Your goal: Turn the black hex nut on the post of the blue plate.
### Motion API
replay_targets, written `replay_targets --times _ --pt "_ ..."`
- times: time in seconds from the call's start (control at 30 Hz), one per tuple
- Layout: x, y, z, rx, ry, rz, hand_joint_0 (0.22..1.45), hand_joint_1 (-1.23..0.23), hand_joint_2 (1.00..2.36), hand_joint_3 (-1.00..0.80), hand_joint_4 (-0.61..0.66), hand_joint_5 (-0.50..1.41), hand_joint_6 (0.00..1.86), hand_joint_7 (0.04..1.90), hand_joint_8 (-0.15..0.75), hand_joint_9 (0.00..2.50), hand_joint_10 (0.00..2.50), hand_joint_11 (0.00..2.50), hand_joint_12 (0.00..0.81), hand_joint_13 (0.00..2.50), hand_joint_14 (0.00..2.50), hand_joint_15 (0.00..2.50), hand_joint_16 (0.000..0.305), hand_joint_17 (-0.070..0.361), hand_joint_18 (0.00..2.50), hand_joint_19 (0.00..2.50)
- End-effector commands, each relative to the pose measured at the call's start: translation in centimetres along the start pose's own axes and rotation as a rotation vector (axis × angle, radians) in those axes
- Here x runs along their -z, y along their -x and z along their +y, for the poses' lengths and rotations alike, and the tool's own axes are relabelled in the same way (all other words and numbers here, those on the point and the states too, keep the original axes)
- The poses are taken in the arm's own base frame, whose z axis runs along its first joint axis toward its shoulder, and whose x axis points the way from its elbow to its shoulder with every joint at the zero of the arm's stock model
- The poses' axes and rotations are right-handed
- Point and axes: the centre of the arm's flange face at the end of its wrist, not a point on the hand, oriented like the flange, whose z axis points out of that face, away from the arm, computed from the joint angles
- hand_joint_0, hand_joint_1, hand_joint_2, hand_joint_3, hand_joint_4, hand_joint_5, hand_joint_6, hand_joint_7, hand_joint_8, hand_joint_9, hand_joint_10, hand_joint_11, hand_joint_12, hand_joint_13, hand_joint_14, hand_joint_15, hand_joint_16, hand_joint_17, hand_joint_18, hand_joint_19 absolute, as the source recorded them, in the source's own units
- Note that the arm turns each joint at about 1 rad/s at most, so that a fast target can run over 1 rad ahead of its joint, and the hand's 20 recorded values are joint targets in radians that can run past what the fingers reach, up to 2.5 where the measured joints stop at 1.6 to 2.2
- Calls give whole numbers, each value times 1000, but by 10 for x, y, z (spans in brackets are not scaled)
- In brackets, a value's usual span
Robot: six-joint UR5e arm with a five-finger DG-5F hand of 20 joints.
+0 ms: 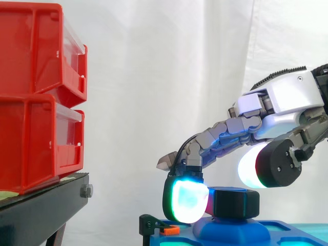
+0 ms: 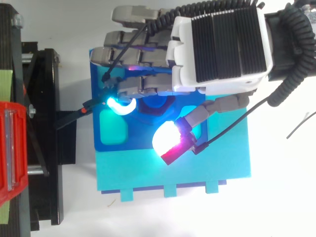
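Note:
The black hex nut (image 1: 236, 203) sits on a rounded blue post rising from the blue plate (image 1: 289, 228), low and right of centre in the side view. My hand (image 1: 292, 97) reaches in from the right and slopes down over it. One fingertip (image 1: 187, 200), glowing cyan, hooks down and presses against the nut's left face. The thumb pad (image 1: 251, 166) glows white and hangs just above the nut's right side, apart from it. From above, the nut shows beside the index finger; the cyan fingertip (image 2: 121, 105) and thumb (image 2: 165, 138) flank the post.
Two stacked red bins (image 1: 41, 97) stand on a black stand (image 1: 46, 205) at the left. A black clamp with an orange tab (image 1: 156, 226) grips the plate's left edge. The blue plate lies on a cyan board (image 2: 173, 173).

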Motion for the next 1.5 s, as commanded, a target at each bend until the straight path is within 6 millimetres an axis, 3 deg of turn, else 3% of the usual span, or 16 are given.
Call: replay_targets --times 0.0,0.87,1.47 --pt "0 0 -1 -1 0 0 457 -325 1000 -500 140 -222 503 890 216 122 0 0 356 45 1 4 59 134 0 78" --pt "2 7 -16 -29 36 -47 458 -329 1000 -500 137 -222 503 886 215 121 0 0 355 48 0 4 60 134 0 86" --pt "-5 18 3 -19 49 -61 458 -335 1000 -500 136 -222 503 887 216 124 0 0 355 45 0 4 59 133 0 77"
